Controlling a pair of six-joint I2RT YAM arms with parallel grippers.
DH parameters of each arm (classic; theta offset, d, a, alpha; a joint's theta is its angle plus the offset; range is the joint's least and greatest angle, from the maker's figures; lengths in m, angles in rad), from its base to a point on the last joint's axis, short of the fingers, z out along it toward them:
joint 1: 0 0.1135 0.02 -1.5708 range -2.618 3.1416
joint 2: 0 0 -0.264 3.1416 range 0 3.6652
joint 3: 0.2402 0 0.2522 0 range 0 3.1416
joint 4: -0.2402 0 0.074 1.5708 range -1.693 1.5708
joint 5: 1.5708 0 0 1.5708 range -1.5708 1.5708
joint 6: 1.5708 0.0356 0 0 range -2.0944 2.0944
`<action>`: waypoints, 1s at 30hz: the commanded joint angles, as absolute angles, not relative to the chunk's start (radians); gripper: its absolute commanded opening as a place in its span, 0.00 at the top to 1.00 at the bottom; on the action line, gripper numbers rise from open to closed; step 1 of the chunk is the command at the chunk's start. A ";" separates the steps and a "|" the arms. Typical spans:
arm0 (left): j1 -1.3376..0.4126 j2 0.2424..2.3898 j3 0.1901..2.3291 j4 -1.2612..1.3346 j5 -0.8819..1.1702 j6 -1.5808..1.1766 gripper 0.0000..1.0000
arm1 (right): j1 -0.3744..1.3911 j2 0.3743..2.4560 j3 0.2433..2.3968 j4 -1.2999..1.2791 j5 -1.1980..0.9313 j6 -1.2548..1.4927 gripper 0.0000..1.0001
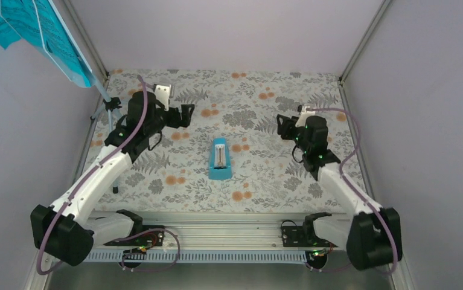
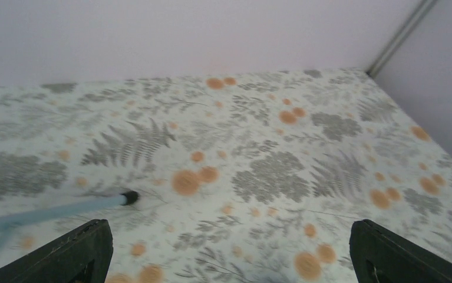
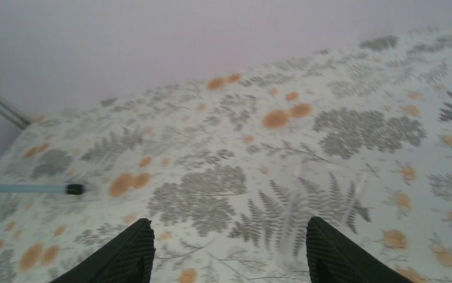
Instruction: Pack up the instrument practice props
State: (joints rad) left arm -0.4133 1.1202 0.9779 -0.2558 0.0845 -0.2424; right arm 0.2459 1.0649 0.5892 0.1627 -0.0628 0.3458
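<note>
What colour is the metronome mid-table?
The metronome is blue with a whitish face; clearest in the top external view.

Pale blue music stand (image 1: 104, 95) upright, far left; turquoise pages (image 1: 11, 21) on its desk. 1 blue metronome (image 1: 219, 160) mid-surface (image 1: 265, 181), whitish face visible.

The top view looks down from above and behind the arm bases (image 1: 133, 229) over the worktop (image 1: 259, 181). Both wrist views skim low across it toward the back wall (image 2: 182, 35), each catching a stand leg (image 2: 58, 211).
</note>
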 commanded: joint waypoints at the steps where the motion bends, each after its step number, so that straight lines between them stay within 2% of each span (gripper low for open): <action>1: -0.364 1.145 1.082 -0.365 0.084 -0.126 0.00 | 0.126 1.238 0.703 -0.001 -0.194 0.343 0.39; 6: -0.358 1.057 1.026 -0.268 -0.134 -0.017 0.00 | 0.086 1.465 0.852 -0.117 -0.123 0.341 0.38; 10: -0.350 1.023 0.967 -0.257 -0.238 0.035 0.00 | 0.085 1.589 0.916 -0.147 -0.106 0.339 0.40; 18: -0.349 1.020 0.957 -0.265 -0.196 0.049 0.00 | 0.132 1.806 1.026 -0.206 -0.104 0.343 0.50; 23: -0.349 1.026 0.956 -0.273 -0.188 0.046 0.00 | 0.162 1.844 1.037 -0.224 -0.021 0.339 0.52; 30: -0.350 1.029 0.953 -0.274 -0.189 0.046 0.00 | 0.193 1.860 1.042 -0.254 0.043 0.326 0.65</action>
